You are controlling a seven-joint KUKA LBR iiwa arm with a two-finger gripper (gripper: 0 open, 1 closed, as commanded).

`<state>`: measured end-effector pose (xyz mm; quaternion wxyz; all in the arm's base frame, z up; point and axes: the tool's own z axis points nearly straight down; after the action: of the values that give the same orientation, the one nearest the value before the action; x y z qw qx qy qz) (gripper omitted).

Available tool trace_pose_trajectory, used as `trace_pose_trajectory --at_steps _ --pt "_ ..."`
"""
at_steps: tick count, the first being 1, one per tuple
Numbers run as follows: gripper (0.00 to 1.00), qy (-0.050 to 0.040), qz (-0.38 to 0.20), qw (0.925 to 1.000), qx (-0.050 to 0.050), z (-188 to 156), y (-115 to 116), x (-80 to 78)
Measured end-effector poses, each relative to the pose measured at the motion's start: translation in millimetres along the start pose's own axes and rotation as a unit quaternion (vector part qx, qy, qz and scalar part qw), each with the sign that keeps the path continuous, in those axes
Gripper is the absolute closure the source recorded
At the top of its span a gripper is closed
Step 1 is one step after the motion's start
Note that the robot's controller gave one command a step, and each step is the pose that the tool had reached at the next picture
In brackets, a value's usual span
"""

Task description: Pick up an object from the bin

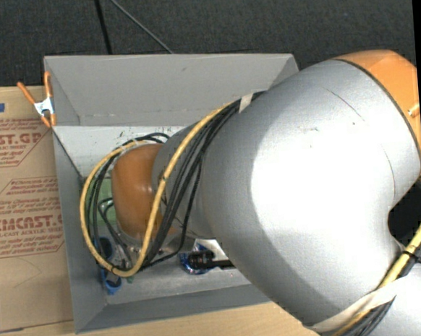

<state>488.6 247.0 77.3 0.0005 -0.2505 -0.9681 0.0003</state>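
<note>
**Deep in the bin's left side**

My arm (307,192) and its orange wrist cover (136,191) fill the grey bin (153,81). Below sits my gripper (120,263), wide or narrow I cannot tell, with a small blue thing (111,282) just beside it at the front wall
</note>
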Motion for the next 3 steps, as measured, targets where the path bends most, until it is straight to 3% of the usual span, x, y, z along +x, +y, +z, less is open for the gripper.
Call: trace_pose_trajectory --at_steps 1,2,3 --pt "1.0 -0.0031 0.022 0.9997 -0.004 -140.0 -0.7 -21.7" --pt "1.0 -0.0016 -0.066 0.9978 -0.001 -160.6 -24.0 -27.8" --pt "1.0 0.0026 -0.096 0.9953 0.003 -73.7 -55.6 -20.3"
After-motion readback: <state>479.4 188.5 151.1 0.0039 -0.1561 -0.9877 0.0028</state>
